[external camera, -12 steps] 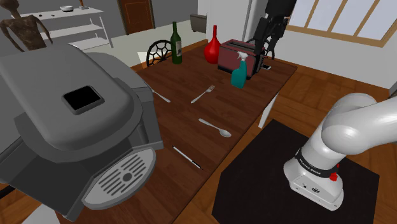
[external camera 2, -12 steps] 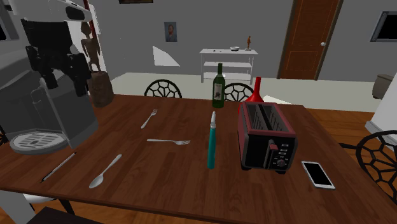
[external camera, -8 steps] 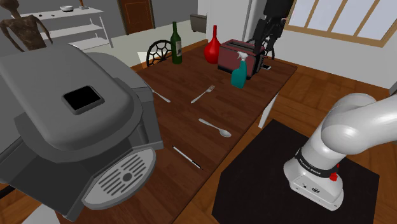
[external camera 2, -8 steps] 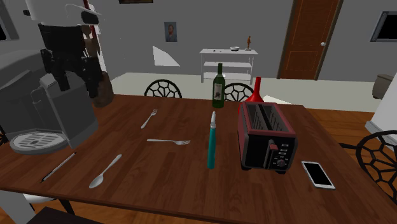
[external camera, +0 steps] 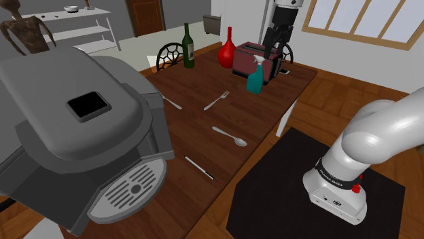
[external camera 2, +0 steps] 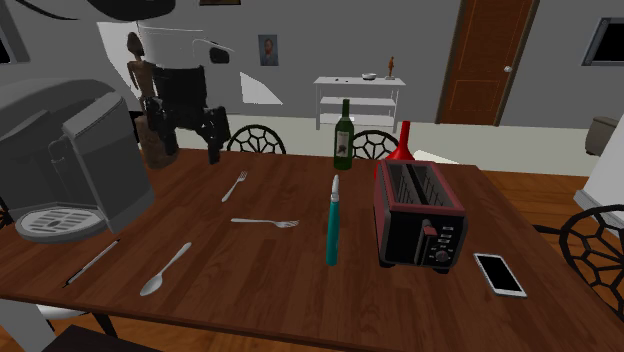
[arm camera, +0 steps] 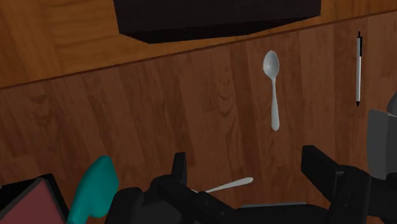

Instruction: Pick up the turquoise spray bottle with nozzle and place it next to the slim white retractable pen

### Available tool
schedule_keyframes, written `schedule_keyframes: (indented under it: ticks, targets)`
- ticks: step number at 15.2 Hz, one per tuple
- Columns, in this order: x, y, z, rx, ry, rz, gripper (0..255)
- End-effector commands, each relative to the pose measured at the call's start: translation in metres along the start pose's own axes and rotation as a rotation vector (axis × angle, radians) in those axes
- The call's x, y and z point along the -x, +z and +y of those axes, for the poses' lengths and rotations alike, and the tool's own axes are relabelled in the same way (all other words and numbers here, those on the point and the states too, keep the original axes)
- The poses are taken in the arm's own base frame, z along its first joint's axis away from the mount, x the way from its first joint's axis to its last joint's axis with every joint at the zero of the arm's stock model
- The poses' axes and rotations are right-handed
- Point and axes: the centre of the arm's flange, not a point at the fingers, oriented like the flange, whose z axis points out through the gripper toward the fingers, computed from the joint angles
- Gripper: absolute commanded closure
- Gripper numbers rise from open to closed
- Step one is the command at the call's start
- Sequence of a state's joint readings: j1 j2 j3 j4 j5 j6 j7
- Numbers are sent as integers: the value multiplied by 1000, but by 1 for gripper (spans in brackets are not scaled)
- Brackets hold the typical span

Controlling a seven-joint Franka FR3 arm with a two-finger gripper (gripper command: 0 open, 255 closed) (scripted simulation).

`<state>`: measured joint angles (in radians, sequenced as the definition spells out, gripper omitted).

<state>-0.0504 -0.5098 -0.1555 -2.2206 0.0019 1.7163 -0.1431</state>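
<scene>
Spanning the shoulder view, a dark wooden table (external camera: 197, 125) carries all the items. A large grey coffee machine (external camera: 81, 129) occupies the end of the table at that view's lower left. The white arm (external camera: 380, 132) rises from above a dark floor mat (external camera: 272, 197) and reaches over the middle of the table. Its black gripper (external camera: 277, 42) hangs in the air there, above the tabletop and apart from every object. In the wrist view the two fingers (arm camera: 180, 167) stand wide apart with only the tabletop and cutlery lying on it between them, so the gripper is open and holds nothing.

A dark red toaster (external camera 2: 420, 215) stands at the far end. Beyond it are a green wine bottle (external camera 2: 343, 135) and a red vase (external camera 2: 405, 145).

The turquoise spray bottle (external camera: 255, 76) stands upright on the table, just beside the toaster, on the side facing the coffee machine. In the wrist view its rounded body shows near the fingers.

A spoon (arm camera: 273, 89) lies on the mid-table between the bottle and the pen. Two forks (external camera 2: 265, 222) lie farther along the table.

The slim white pen (external camera: 200, 168) lies flat near the table edge, close to the coffee machine's drip tray and well apart from the spray bottle. A phone (external camera 2: 499, 273) lies flat on the other side of the toaster.
</scene>
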Motion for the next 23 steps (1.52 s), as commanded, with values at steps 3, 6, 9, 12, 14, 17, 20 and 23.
schedule_keyframes:
  ticks: [3, 6, 9, 12, 14, 17, 20, 23]
  targets:
    - [-27, 18, 39, 13, -3, -3, 0]
    - [-51, 30, 67, 22, -4, -5, 0]
    - [-74, 41, 96, 31, -5, -7, 0]
    - [-97, 53, 124, 40, -6, -9, 0]
    - [-113, 60, 144, 46, -7, -11, 0]
    - [-136, 71, 172, 55, -8, -13, 0]
    - [-160, 82, 201, 64, -9, -15, 0]
    - [-183, 93, 230, 73, -10, -17, 0]
